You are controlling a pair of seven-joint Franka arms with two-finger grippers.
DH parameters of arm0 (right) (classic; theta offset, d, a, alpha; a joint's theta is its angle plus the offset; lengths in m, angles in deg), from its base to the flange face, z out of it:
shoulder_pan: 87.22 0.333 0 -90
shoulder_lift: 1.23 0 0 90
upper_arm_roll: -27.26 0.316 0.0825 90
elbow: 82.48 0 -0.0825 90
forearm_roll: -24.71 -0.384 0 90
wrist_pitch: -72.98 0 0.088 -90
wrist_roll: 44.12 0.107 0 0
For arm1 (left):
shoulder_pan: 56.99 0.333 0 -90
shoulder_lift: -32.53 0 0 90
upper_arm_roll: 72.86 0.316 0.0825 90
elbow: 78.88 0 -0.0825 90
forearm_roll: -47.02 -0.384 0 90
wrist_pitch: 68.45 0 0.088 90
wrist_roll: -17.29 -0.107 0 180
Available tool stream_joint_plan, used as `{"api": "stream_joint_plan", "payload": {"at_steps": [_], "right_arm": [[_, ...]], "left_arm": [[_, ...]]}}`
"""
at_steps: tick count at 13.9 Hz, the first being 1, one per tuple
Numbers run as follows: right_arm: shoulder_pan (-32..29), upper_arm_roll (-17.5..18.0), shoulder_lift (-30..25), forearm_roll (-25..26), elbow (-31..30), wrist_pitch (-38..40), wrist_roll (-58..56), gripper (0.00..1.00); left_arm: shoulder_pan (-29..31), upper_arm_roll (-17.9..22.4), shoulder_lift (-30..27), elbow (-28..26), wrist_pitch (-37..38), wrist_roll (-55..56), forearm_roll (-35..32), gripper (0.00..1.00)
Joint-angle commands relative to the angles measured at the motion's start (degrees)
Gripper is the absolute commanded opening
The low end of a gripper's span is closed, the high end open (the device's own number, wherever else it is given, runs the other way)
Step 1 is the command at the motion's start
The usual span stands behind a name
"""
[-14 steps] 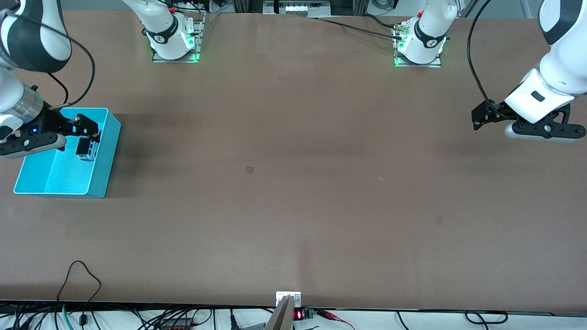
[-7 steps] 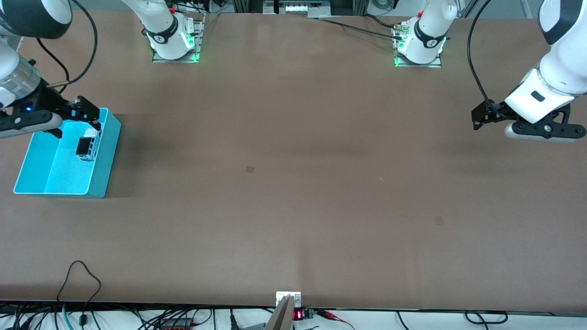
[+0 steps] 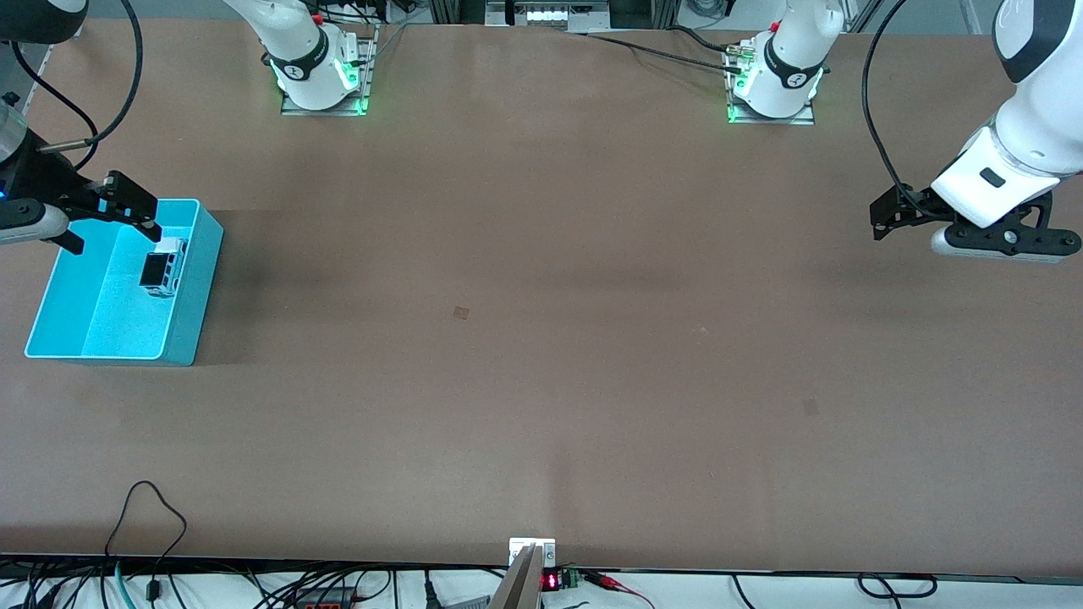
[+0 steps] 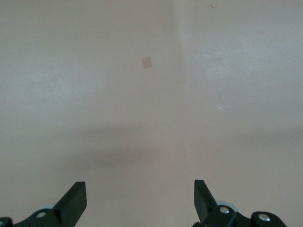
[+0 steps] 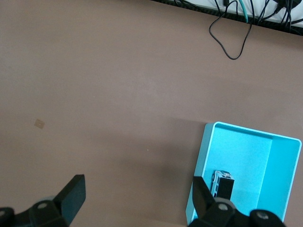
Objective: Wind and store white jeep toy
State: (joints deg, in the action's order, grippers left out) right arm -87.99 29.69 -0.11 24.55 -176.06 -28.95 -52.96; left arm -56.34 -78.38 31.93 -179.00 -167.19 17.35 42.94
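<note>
While the white jeep toy lies in the blue bin, the right gripper is held spread wide over the bin's rim; the left gripper is held wide, waiting above bare table.

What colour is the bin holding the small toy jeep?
Bright turquoise plastic bin; the white jeep toy lies inside. Front view shows it best.

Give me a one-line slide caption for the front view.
White jeep toy lies in the blue bin; open right gripper hangs over the bin's edge, left gripper waits open.
</note>
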Motion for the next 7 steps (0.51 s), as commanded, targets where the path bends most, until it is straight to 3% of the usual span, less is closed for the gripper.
{"api": "stream_joint_plan", "payload": {"at_steps": [1, 7], "right_arm": [[2.7, -1.0, 1.5, 0.3, 3.8, 4.1, 7.5, 1.00], [2.8, -1.0, 0.7, 0.0, 4.5, 7.2, 9.4, 1.00]], "left_arm": [[-0.2, 0.1, -0.2, 0.9, 1.1, -1.0, 0.1, 1.00], [-0.2, 0.1, -0.2, 0.9, 1.2, -1.1, 0.1, 1.00]]}}
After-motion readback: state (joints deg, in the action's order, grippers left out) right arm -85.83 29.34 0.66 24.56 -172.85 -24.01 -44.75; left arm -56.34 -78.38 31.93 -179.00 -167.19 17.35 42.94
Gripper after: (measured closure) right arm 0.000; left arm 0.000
